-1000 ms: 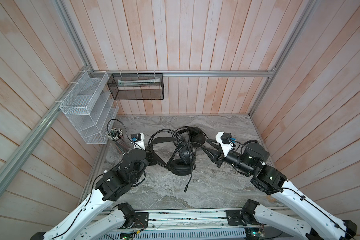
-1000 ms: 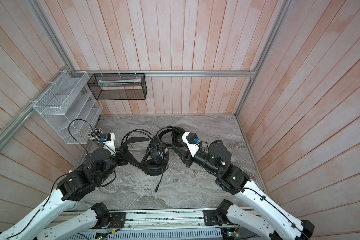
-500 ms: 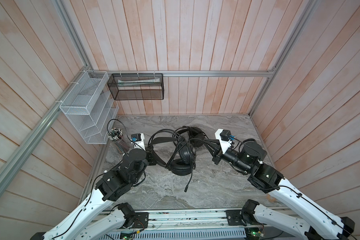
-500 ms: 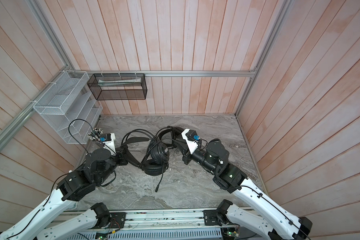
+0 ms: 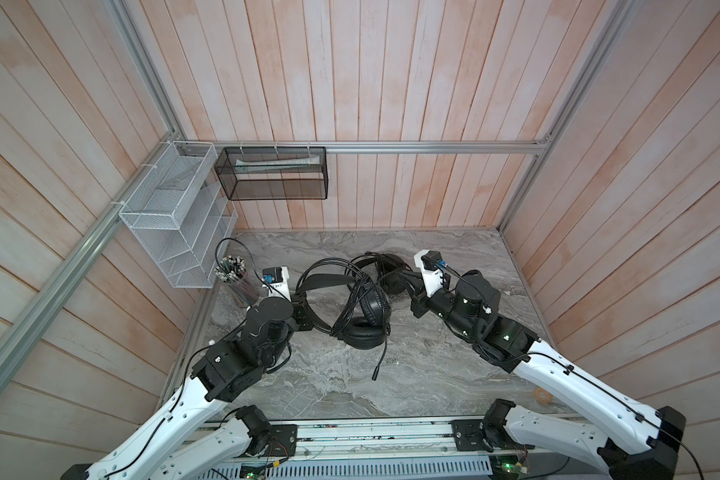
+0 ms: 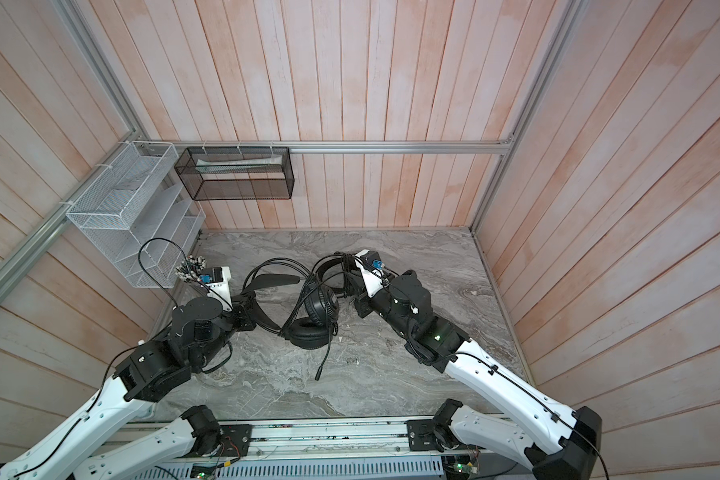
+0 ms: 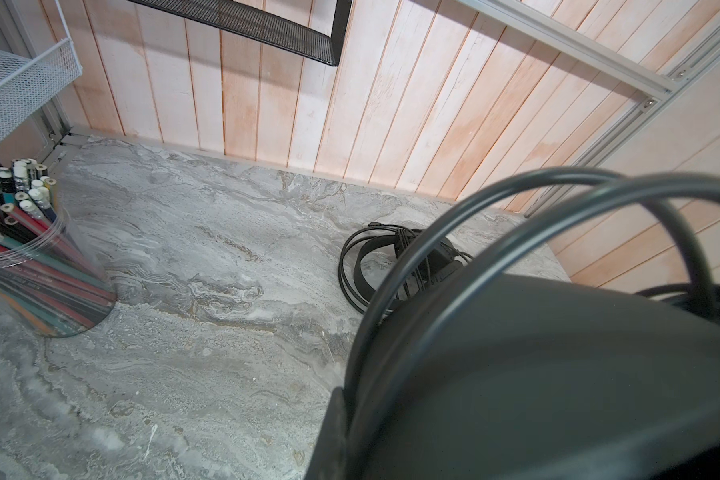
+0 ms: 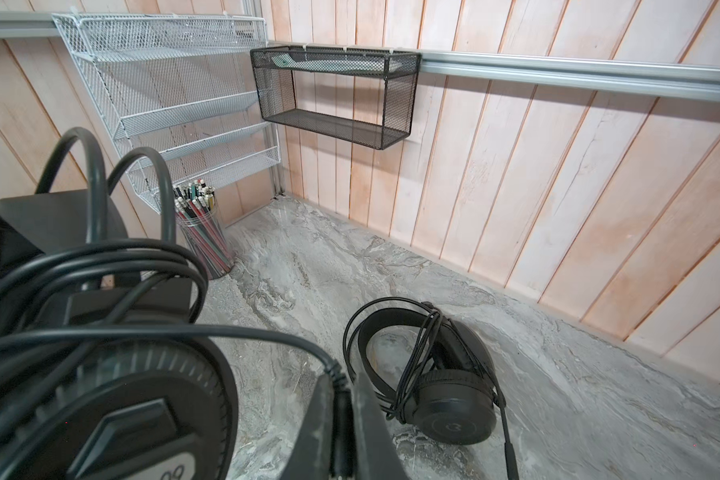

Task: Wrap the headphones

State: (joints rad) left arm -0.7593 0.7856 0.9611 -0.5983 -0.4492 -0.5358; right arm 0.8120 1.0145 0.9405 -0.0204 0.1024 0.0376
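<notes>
Of two end effectors, the left end effector (image 5: pixel 303 311) clamps the near headset (image 5: pixel 373 307) at the middle of the bench (image 5: pixel 433 374) and the right end effector (image 5: pixel 410 291) pinches its cable (image 8: pixel 225 331), the far headset (image 8: pixel 454 411), second of two, lying just behind toward the back edge; the right arm (image 5: pixel 558 374) has edged leftward since a second ago.

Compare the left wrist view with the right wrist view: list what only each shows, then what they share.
Left wrist only: a close-up of the near headset's strap and the frame's right-back corner. Right wrist only: the near headset's earcup, the far headset's boom mic, the white rack's lower tiers. Both: the far headset lying cable-wrapped on the marble table, the pencil cup, the black mesh basket.
</notes>
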